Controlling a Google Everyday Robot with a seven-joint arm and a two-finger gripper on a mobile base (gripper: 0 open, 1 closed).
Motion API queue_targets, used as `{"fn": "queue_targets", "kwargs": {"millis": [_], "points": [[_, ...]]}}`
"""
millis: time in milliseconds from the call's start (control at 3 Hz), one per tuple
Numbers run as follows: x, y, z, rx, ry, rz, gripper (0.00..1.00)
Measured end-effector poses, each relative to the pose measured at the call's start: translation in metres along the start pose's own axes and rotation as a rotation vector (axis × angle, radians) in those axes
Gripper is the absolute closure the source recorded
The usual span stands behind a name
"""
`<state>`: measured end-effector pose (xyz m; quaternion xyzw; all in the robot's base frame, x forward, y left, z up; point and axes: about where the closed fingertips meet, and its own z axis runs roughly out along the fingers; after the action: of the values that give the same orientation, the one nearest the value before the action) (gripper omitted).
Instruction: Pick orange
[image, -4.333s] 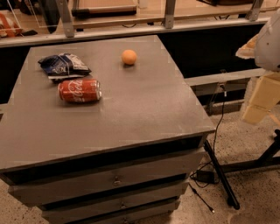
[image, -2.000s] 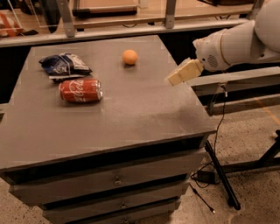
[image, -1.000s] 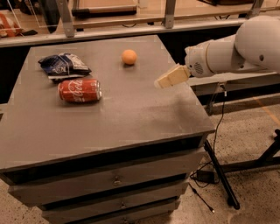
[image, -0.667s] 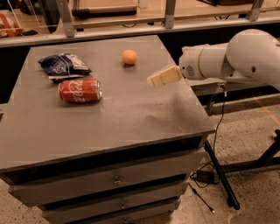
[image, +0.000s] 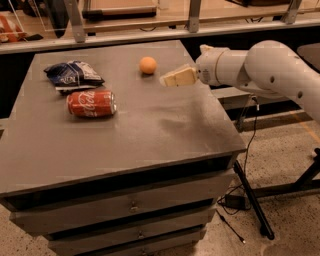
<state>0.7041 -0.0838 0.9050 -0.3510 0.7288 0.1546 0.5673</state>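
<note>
The orange (image: 147, 65) sits toward the far edge of the grey desk (image: 150, 130), near the tip of the robot's cream end effector (image: 170, 79), whose grip state cannot be told, well apart from a toppled red can (image: 91, 104).
</note>
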Motion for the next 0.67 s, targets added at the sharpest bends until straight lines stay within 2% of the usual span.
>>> {"fn": "queue_targets", "kwargs": {"millis": [333,667], "points": [[0.009,-0.011,0.03,-0.106,0.003,0.028,0.0],[0.015,-0.01,0.053,-0.217,0.003,0.03,0.0]]}}
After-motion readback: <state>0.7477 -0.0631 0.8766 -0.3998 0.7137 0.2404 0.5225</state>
